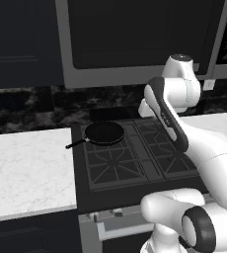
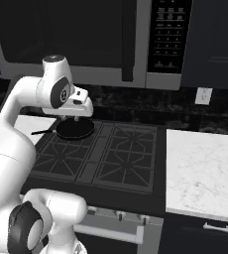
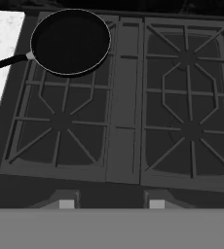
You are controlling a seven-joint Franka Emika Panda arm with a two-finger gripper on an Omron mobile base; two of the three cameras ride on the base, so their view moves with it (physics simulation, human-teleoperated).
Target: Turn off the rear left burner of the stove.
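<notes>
Left base view: the stove (image 1: 135, 158) is set betw. two white marble counters (image 1: 26, 168); a black frying pan (image 1: 104, 132) is seated on the rear left burner (image 1: 103, 142), handle directed left toward the counter; the microwave (image 1: 135, 39) is mounted above; the arm is raised over the stove's right half, wrist near the back wall; fingers are hidden behind the arm.

Right base view: the gripper (image 2: 76, 118) is held above the pan, apart from it; finger spacing cannot be told; knobs (image 2: 118, 215) are seen along the silver front panel, above the oven handle bar (image 2: 106, 233).

Hand view: the stove is seen from above; the pan is placed at upper left on the rear left burner; two finger tips (image 3: 66, 204) are seen at the bottom edge, set apart, nothing betw. them; how far open cannot be judged.
</notes>
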